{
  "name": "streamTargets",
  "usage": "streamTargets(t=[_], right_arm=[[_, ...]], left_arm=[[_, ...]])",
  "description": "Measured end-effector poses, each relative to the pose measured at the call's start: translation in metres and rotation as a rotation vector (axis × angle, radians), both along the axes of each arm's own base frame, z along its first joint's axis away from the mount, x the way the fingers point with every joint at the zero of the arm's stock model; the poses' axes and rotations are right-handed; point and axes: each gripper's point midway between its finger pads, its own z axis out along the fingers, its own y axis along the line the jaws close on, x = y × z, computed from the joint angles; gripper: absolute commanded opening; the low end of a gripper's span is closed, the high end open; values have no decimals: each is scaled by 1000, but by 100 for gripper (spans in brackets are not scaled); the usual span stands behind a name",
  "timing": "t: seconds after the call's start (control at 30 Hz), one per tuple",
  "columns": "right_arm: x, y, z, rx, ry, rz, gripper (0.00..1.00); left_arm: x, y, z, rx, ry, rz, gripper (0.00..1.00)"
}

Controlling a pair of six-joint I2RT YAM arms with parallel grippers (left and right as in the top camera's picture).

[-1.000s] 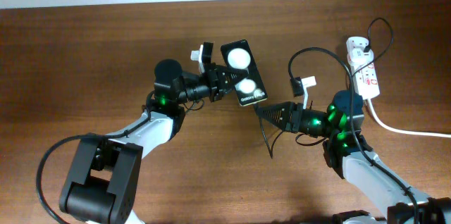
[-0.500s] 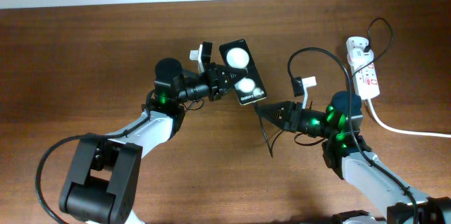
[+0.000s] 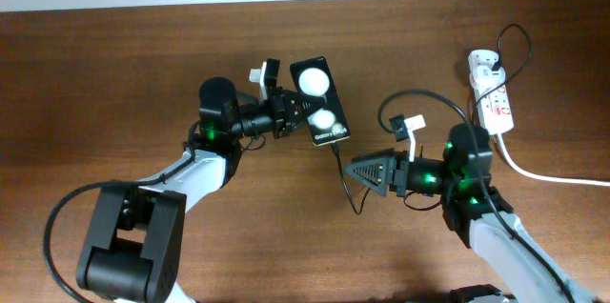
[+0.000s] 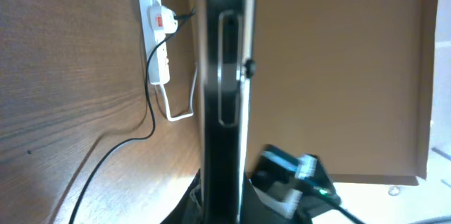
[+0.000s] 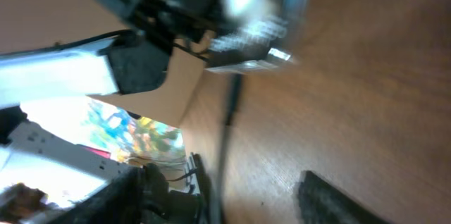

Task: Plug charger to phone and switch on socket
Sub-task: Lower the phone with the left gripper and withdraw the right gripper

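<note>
Left gripper is clamping phone mid-frame and charger is looking seated. Right gripper, spread wide, should be clearing the cable and heading for socket upper right.

From the overhead camera we look straight down on the wooden table, far enough off to take in the whole work area, with a pale strip along the top edge. The left wrist camera sits very near the phone and sights along its thin edge, which stands upright in mid-frame. Past it we face across the tabletop to the socket, small and far; the overhead view shows it at the right. The right wrist camera looks low and tilted over the table toward the phone, close and blurred, and catches the left arm behind it. All three views share the phone.
</note>
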Motion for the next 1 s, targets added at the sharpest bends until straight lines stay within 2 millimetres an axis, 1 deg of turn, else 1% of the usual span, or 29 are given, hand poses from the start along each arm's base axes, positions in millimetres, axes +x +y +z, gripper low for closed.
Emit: streamTargets(t=[0.07, 0.1, 0.13, 0.23, 0.27, 0.33, 0.4, 0.47, 0.5, 0.63, 0.73, 0.8, 0.87, 0.9, 0.97, 1.0], right_arm=[[-6, -4, 24, 4, -106, -11, 97], [-7, -6, 29, 4, -127, -18, 98], [-8, -13, 39, 4, -160, -45, 98], [-7, -31, 47, -3, -165, -120, 98], [-6, -37, 47, -5, -160, -141, 98], [-4, -41, 46, -7, -150, -157, 98], [-4, -41, 46, -7, -146, -159, 98], [-4, -41, 45, -7, -142, -158, 98], [-4, -41, 45, -7, -142, -158, 98], [-6, -41, 40, -13, -115, -156, 98], [-6, -41, 39, -15, -119, -155, 99], [-6, -41, 39, -15, -119, -155, 99], [-6, -41, 39, -16, -120, -155, 100], [-6, -41, 39, -16, -120, -155, 100], [-6, -41, 39, -16, -120, -155, 100], [-6, -41, 39, -16, -119, -155, 100]], left_arm=[[-2, 0, -6, 17, 8, -6, 0], [-4, 1, -17, 45, 49, -6, 0], [-6, 3, -34, 83, 111, 6, 0], [-7, 10, -64, 177, 187, 54, 0], [-5, 13, -70, 204, 172, 71, 0], [-2, 16, -76, 242, 141, 93, 2], [-3, 22, -93, 315, 170, 121, 3], [-7, 32, -117, 413, 219, 160, 4], [-5, 36, -121, 443, 213, 183, 5], [2, 52, -137, 542, 215, 263, 3], [8, 55, -137, 566, 174, 281, 3], [11, 56, -142, 576, 161, 290, 2], [13, 56, -154, 587, 165, 289, 3], [14, 56, -158, 587, 164, 288, 6], [16, 55, -158, 580, 152, 288, 9], [17, 55, -158, 581, 150, 292, 12]])
